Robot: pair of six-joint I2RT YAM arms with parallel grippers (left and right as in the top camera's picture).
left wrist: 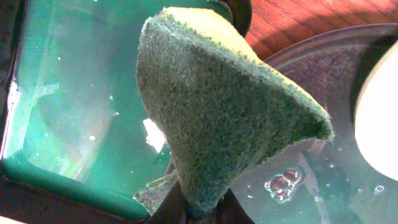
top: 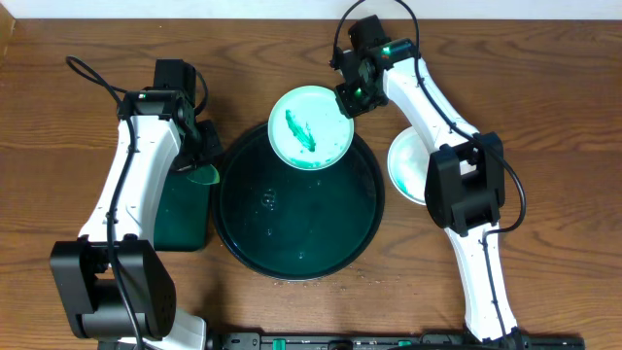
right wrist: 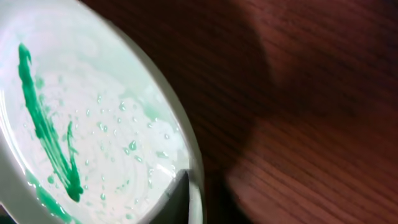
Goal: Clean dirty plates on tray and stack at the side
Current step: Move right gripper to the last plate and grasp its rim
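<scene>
Smeared plate [top: 309, 128] at top centre, clamped by right gripper [top: 348, 100]; sponge [top: 203, 175] pinched in left gripper [top: 198, 158], centre left.

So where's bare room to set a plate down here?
Bare: the tray's near half, below the smeared plate; table at far left and far right. Crowded: between tray and small tray, where the sponge hangs; side plate under right arm.
</scene>
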